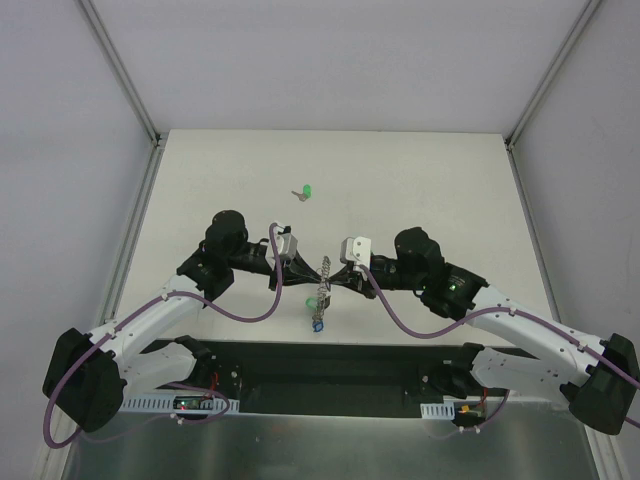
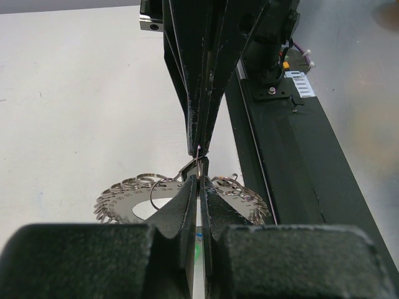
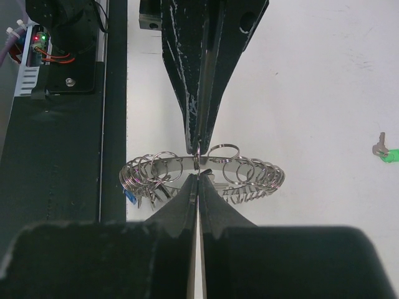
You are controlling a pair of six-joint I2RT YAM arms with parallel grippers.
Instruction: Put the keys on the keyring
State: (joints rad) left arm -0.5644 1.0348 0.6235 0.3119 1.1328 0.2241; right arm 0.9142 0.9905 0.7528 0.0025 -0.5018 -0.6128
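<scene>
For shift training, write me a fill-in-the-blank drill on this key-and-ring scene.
The left tool and right tool are both ___ on the keyring.
They reach it from ___ sides.
The loose key on the table has a ___ head.
Missing words: shut; opposite; green.

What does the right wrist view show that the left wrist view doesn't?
Only the right wrist: a loose green key lying on the table, well clear of the ring. Only the left wrist: a green sliver seen through the slit between its own jaws, below the ring; what it is can't be told. Both: the keyring with its rim of wire loops, and the two arms' jaws shut tip to tip on one loop.
</scene>
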